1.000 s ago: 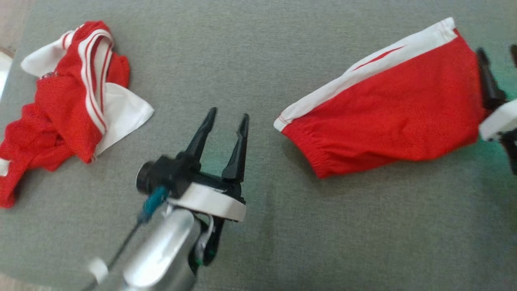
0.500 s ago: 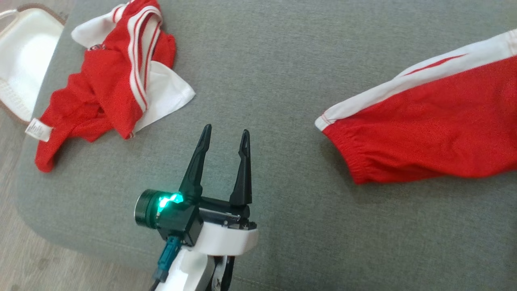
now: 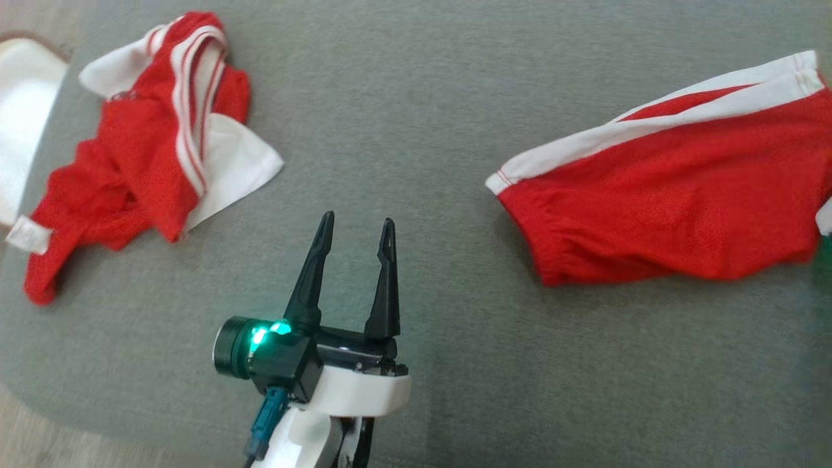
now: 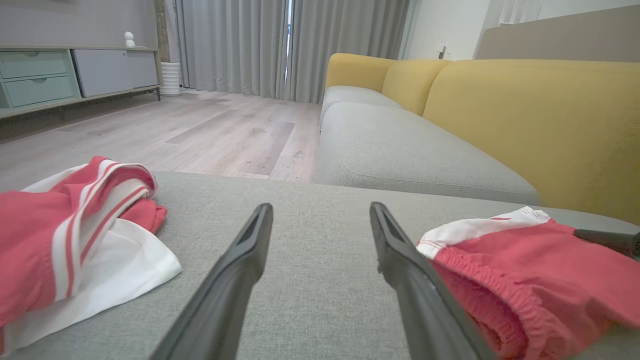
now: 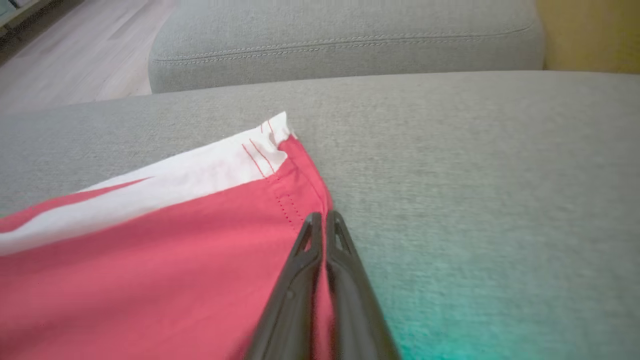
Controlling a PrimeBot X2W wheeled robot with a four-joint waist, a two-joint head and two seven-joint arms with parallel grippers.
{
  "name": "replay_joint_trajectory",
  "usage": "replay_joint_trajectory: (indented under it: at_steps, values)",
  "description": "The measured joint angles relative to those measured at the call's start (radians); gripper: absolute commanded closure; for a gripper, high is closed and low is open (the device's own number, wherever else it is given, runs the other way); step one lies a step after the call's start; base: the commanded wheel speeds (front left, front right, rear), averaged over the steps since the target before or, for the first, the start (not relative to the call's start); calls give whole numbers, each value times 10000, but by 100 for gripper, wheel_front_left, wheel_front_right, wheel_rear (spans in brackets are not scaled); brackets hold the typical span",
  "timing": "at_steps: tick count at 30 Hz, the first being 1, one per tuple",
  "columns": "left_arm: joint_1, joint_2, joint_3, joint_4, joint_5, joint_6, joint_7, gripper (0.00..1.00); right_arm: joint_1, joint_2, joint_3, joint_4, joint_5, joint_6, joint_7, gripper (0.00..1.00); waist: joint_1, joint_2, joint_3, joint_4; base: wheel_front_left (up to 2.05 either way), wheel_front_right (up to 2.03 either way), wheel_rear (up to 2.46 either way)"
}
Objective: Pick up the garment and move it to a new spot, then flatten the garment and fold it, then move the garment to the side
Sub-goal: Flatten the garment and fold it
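Note:
A red garment with a white side stripe lies folded flat on the right of the grey cushion. My right gripper is shut on its red hem edge, just below the white corner. The same garment appears in the left wrist view with a dark right finger at its far side. My left gripper stands open over bare cushion, between the two cloths, with nothing between its fingers. A second red and white garment lies crumpled at the left.
A white object sits off the cushion's left edge. Beyond lie another grey seat cushion, a yellow backrest, wood floor and a low cabinet. Bare cushion stretches between the garments.
My right gripper has shut on the folded garment's hem. The head camera has shifted, so the whole picture has slid. My left gripper stays open.

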Motion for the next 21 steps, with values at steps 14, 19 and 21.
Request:
replay_joint_trajectory:
  at_steps: [14,19,21]
  values:
    - [5,2,326,272,19,-257,0,0,1,-322,230,355,-13,0,-706,100,-1,0,-555,-1717,0,0,0]
    - [14,4,362,412,31,-353,0,0,2,-568,232,681,-115,0,-949,100,0,0,-770,-2349,0,0,0]
    - [20,4,360,487,31,-431,0,0,-1,-543,234,706,-130,0,-1066,100,-1,0,-828,-2491,0,0,0]
